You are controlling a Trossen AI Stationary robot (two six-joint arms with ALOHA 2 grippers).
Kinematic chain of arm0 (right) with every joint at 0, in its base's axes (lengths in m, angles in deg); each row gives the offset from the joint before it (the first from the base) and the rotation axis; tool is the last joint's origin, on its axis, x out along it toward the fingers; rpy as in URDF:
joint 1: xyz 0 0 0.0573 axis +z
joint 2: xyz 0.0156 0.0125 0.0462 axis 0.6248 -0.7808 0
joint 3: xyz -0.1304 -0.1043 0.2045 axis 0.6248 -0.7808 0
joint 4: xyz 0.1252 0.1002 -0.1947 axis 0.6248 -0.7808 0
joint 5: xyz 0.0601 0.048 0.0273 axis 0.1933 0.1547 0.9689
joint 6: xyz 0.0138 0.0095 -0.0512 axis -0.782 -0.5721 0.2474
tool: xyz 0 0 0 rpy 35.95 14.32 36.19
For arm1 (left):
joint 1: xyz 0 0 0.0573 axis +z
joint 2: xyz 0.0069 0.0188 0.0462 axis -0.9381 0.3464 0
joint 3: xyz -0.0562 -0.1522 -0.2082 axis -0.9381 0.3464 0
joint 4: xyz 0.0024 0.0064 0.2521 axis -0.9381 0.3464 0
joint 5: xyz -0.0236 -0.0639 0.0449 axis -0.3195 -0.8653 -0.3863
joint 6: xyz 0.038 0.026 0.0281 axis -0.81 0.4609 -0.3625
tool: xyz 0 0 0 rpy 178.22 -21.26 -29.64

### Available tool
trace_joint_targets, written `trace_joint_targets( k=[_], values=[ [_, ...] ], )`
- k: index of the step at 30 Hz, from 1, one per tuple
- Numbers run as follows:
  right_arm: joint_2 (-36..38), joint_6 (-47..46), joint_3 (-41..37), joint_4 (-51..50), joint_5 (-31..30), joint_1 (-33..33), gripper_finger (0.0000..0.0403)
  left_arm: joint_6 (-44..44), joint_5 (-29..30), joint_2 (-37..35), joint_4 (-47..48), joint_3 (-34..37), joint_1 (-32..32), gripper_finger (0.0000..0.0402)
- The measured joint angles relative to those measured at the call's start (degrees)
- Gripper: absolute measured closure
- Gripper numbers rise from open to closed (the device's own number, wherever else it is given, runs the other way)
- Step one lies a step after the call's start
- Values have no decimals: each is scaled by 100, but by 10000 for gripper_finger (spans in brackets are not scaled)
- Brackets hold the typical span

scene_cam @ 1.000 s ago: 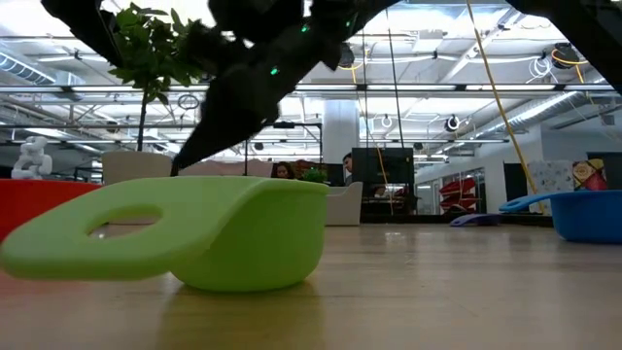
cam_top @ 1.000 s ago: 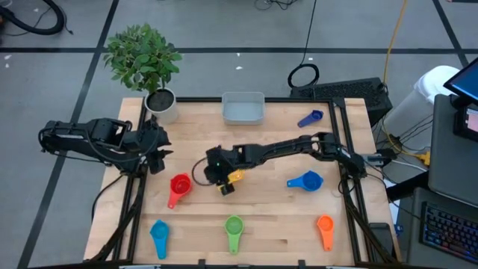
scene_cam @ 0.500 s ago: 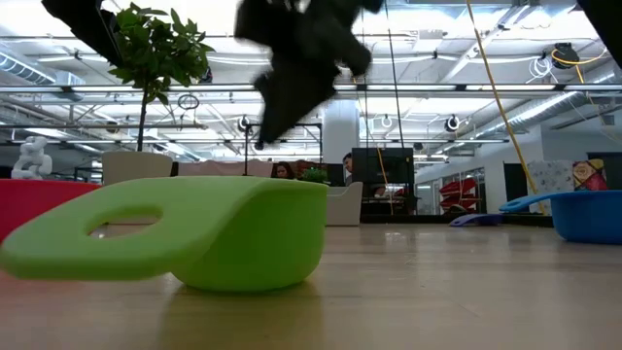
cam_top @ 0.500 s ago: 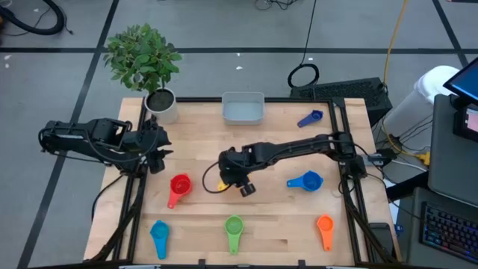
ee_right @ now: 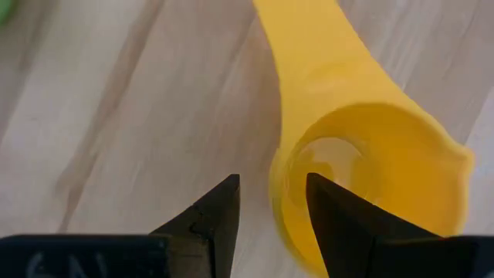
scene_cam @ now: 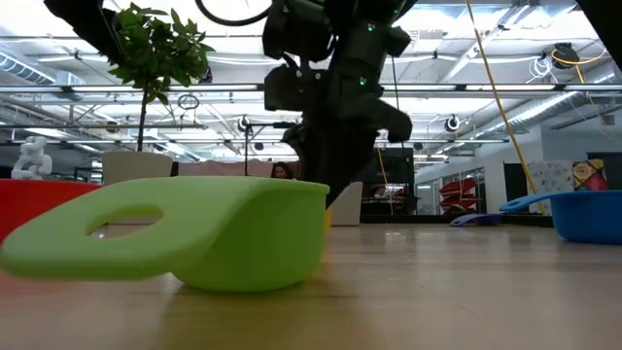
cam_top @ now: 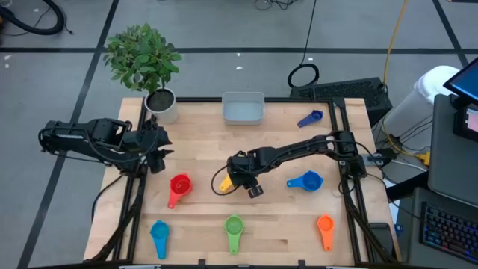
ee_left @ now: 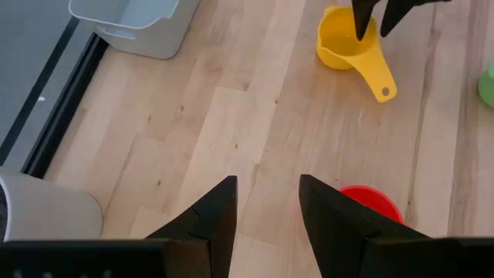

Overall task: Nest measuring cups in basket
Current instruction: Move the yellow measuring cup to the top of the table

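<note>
A small yellow measuring cup (ee_right: 370, 181), a round scoop with a short flat handle, lies on the wooden surface (cam_top: 276, 224) at the centre of the overhead frame. The right gripper (ee_right: 272, 202) straddles its rim, jaws parted, not clenched. The pale grey-blue basket (cam_top: 243, 109) sits at upper centre. The left gripper (ee_left: 266, 202) waits at left, jaws released.

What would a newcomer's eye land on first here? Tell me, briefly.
First, the right gripper at mid-table, its jaws open astride the rim of the small yellow plastic measuring cup. Around it lie bright plastic scoops: red, green, light blue, orange and dark blue. The pale grey-blue rectangular basket sits at the far edge beside a leafy potted plant.
</note>
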Motion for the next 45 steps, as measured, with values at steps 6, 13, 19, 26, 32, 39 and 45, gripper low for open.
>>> trace_joint_targets(
  k=[6, 13, 19, 26, 32, 39, 45],
  values=[
    [4, 98, -1, -69, -207, -57, 290, -3, 6, 0, -19, 2, -2, 256],
    [4, 155, 0, -174, -245, -203, 394, 17, 6, 0, -20, 2, 0, 256],
    [4, 150, 0, -229, -507, -454, 399, 17, 5, 0, -20, 2, 0, 256],
    [17, 203, -165, 43, -515, -939, 401, 63, 3, 0, -20, 2, -2, 256],
    [48, 229, -586, 351, -519, -1318, 401, 75, 1, 0, -22, 2, -2, 256],
    [32, 215, -744, 414, -508, -1430, 402, 77, -3, 0, -24, 2, -2, 256],
    [103, 198, -754, 472, -354, -1394, 362, 81, -5, 0, -24, 2, -2, 256]
  ],
)
